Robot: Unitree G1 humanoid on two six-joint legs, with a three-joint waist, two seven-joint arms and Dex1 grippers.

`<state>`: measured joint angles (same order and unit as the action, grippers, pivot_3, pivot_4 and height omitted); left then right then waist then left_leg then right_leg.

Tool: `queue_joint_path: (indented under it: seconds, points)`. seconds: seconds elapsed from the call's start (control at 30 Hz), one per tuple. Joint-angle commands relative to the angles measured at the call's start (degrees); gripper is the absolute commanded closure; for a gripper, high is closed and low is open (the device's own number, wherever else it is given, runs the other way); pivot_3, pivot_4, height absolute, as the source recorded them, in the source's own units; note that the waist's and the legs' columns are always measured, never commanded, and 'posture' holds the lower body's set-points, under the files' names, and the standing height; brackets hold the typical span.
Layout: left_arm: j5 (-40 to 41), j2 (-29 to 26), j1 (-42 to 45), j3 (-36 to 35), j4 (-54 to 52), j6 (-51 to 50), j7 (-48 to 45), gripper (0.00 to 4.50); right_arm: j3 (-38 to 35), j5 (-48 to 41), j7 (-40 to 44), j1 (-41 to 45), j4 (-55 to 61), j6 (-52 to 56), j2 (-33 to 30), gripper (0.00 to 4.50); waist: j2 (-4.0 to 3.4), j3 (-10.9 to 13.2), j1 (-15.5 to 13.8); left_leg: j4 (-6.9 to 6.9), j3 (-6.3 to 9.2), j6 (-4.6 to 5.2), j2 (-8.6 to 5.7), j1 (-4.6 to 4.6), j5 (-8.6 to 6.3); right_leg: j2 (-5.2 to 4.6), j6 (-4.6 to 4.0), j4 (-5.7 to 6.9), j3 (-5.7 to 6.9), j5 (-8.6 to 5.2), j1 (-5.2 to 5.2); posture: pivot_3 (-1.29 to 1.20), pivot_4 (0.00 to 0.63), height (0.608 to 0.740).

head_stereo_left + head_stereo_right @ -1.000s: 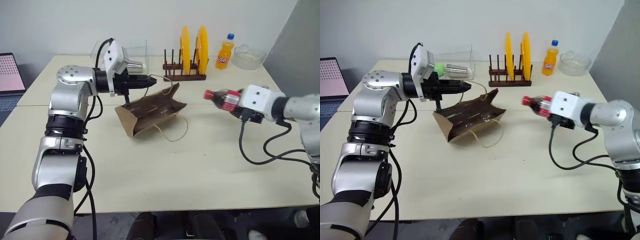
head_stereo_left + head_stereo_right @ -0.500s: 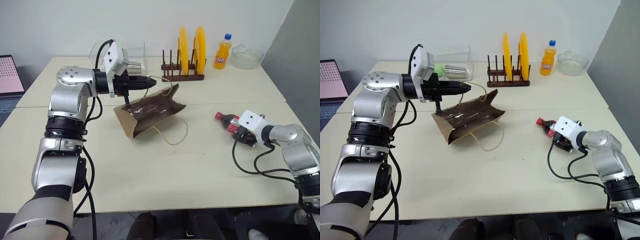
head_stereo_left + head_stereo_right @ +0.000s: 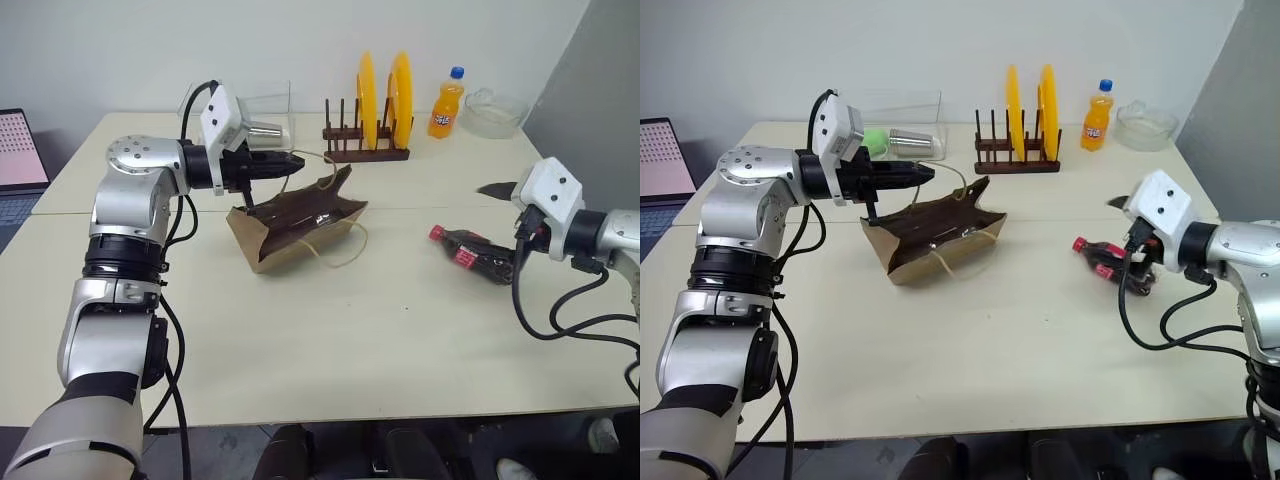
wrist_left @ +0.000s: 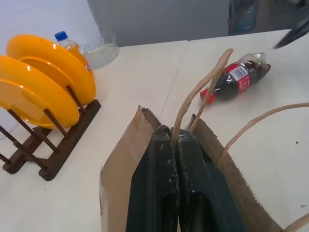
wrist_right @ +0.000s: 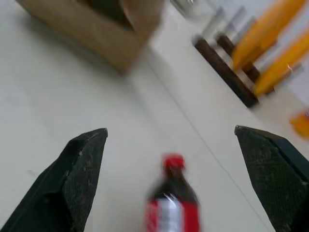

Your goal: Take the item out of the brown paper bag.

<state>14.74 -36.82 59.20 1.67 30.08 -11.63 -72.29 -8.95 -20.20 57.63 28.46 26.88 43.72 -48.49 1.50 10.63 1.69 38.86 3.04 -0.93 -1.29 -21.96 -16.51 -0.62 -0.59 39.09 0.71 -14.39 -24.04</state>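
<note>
The brown paper bag (image 3: 300, 225) stands tilted in the middle of the table, mouth upward. One looped handle is pinched in my shut left gripper (image 4: 176, 137), which reaches in level from the left (image 3: 298, 160). The item, a small dark bottle (image 3: 472, 252) with a red cap and red label, lies on the table to the right of the bag, cap toward the bag. My right gripper (image 5: 170, 130) hovers just above and behind the bottle (image 5: 171, 203), fingers wide open and holding nothing.
Along the far edge of the table stand a wooden rack with two yellow plates (image 3: 370, 120), an orange soda bottle (image 3: 447, 103) and a glass bowl (image 3: 495, 108). A clear box (image 3: 902, 125) holds a green ball and a metal cup. A laptop (image 3: 20, 150) sits far left.
My right gripper carried the bottle down to the table, opened, and lifted away, leaving the bottle lying there. The left gripper stays put on the bag.
</note>
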Motion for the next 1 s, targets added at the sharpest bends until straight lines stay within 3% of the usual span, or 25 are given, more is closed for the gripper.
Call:
queue_joint_path:
  seconds: [0.03, 0.1, 0.2, 0.43, 0.63, 0.87, 1.0]
  points:
    - [-0.42, -1.01, 1.69, -2.29, 1.34, 2.03, 1.98, 4.5, -1.57, -10.18, -2.15, 3.23, 6.04, 7.5, 3.15, 0.05, 0.0, 0.0, -0.07, 0.02, 0.01, 0.0, -0.01, -0.01, 0.0, 0.0, 0.0, 0.0, 0.01, 0.0, 0.01, 0.0, 0.15, 0.74]
    - [-1.02, -1.2, 1.68, -2.47, 2.37, 2.8, 3.15, 4.5, -1.14, -13.06, -4.65, 5.38, 6.88, 9.67, 5.54, 0.05, 0.0, 0.0, -0.1, 0.04, -0.04, 0.01, -0.03, -0.01, 0.0, -0.02, 0.01, -0.01, -0.04, 0.01, 0.01, 0.0, 0.15, 0.74]
    - [-1.89, -1.51, 1.75, -2.73, 3.82, 3.61, 4.64, 3.92, 0.8, -15.29, -7.24, 7.82, 7.63, 10.99, 7.95, 0.0, 0.0, 0.0, -0.14, 0.05, -0.03, 0.01, -0.04, -0.01, 0.0, -0.03, 0.02, -0.01, -0.03, 0.02, 0.0, 0.0, 0.15, 0.74]
    - [-1.92, -2.98, 0.01, -3.98, 2.39, 3.89, 6.07, 1.82, 3.61, -15.38, -10.66, 8.84, 5.78, 8.49, 9.66, 0.0, 0.0, 0.0, -0.19, 0.04, -0.02, 0.01, -0.06, -0.09, 0.0, -0.07, 0.0, -0.02, -0.01, 0.02, -0.04, 0.0, 0.15, 0.74]
    - [0.05, -5.47, -5.7, -8.5, -7.35, 1.3, 11.45, 0.01, 2.29, -15.35, -11.47, 6.42, 4.56, 6.28, 9.1, 0.0, 0.0, 0.0, -0.16, 0.01, -0.01, 0.02, -0.06, -0.09, 0.0, -0.08, 0.0, -0.02, -0.01, 0.02, -0.07, 0.0, 0.15, 0.74]
    - [3.72, -7.74, -22.01, -18.87, -28.66, -11.69, 24.22, 0.01, -0.53, -10.59, -17.34, -0.42, 5.28, 0.15, 9.05, 0.0, 0.0, 0.0, -0.15, -0.01, -0.01, 0.02, -0.05, -0.07, -0.01, -0.1, 0.01, -0.02, -0.03, 0.02, -0.06, 0.0, 0.15, 0.74]
    - [0.71, -4.87, -37.36, -21.95, -43.22, -16.24, 33.76, 0.01, -1.6, -5.21, -20.71, -10.12, 8.48, -7.79, 10.22, 0.0, 0.01, -0.04, -0.4, -0.03, -0.01, 0.01, -0.05, -0.01, -0.01, -0.13, 0.02, -0.06, -0.03, 0.02, 0.01, 0.0, 0.15, 0.74]
